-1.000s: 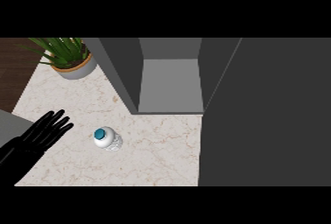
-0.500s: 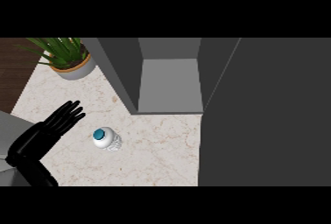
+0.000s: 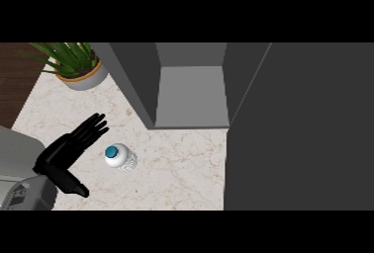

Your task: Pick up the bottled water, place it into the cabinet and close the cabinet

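The bottled water stands upright on the marble counter, seen from above with its blue cap facing up. My left hand is just left of the bottle, open, with straight fingers pointing up and right and the thumb spread down toward the lower edge. A narrow gap shows between the hand and the bottle. The grey cabinet stands open behind the bottle, with nothing on its inner shelf. My right hand does not show.
The cabinet's open door is a large dark panel filling the right side. A potted plant sits at the counter's back left corner. Dark wood floor lies beyond the counter's left edge.
My left hand has moved right and forward, closing on the bottle's left side, and more of the grey forearm has come into view. The bottle and the cabinet have not moved.
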`<action>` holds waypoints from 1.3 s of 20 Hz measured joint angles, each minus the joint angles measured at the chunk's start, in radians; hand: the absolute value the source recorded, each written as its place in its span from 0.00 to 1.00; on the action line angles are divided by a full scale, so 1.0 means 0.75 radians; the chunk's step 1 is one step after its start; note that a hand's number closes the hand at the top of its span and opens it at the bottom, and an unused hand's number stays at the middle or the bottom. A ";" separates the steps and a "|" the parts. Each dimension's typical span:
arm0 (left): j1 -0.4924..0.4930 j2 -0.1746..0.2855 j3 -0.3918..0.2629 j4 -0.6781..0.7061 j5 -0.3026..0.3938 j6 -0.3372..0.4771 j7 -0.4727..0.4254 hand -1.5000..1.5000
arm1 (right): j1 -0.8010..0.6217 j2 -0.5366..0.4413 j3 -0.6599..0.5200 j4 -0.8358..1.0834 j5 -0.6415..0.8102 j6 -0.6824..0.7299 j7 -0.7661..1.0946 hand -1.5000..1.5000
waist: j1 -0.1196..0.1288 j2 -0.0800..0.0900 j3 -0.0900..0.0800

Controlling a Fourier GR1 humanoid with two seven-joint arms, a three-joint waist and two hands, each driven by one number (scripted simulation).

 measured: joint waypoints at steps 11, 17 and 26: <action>-0.215 0.008 -0.038 0.519 -0.142 0.102 -0.199 0.00 | 0.032 -0.011 0.019 -0.016 -0.018 0.011 -0.002 0.00 | -0.015 0.004 -0.002; -0.277 0.003 -0.074 0.671 -0.200 0.156 -0.318 0.00 | 0.027 -0.027 -0.003 -0.017 -0.028 0.022 -0.003 0.00 | -0.019 0.007 -0.002; -0.309 -0.051 -0.117 0.807 -0.241 0.214 -0.424 0.00 | 0.002 -0.005 0.032 -0.015 0.002 0.000 0.010 0.00 | -0.021 0.008 -0.002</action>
